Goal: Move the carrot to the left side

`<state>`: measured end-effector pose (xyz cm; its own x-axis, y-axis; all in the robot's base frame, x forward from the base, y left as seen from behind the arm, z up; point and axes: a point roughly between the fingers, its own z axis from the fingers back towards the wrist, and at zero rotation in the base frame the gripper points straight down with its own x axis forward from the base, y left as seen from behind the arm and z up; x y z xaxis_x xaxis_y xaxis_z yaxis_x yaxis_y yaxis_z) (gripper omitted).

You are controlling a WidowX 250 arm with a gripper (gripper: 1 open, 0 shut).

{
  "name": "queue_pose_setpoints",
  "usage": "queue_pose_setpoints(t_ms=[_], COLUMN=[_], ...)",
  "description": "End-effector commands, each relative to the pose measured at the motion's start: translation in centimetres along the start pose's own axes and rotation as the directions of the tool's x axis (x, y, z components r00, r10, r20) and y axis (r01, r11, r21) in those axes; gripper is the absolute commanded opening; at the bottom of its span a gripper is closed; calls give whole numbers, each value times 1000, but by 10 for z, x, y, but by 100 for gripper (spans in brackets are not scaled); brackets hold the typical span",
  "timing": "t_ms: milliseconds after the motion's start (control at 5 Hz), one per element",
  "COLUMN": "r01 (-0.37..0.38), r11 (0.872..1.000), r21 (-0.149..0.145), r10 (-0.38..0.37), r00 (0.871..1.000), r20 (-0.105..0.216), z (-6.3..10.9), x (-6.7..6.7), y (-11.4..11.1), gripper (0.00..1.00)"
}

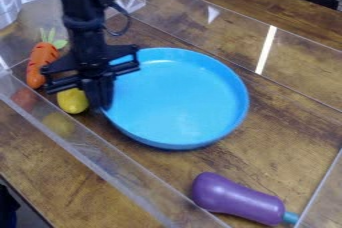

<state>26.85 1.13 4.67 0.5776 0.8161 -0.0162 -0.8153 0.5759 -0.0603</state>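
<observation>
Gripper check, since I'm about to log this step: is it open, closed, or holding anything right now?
Gripper: closed, down beside the lemon; the carrot lies apart, not held. Whether it pinches anything cannot be told.

A lab-style robot test bench: a wooden table (287, 92) fenced by low clear plastic walls (94, 152), with a black robot arm (88, 22) standing over it. The objects are toy play food, a carrot (43, 60), lemon (72, 101) and eggplant (238, 199), beside a blue plate (187, 132).
</observation>
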Motion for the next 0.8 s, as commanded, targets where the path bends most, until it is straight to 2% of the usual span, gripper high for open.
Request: queue_pose_setpoints(t_ms=[0,400,600], r01=[10,99,141], r11=[997,989,981], r21=[-70,-112,-133], r10=[-7,-96,-141], r00=[999,995,990], r20=[43,25,12], z=[16,42,55], x=[2,3,11], y=[-18,-8,-5], gripper=[0,0,0])
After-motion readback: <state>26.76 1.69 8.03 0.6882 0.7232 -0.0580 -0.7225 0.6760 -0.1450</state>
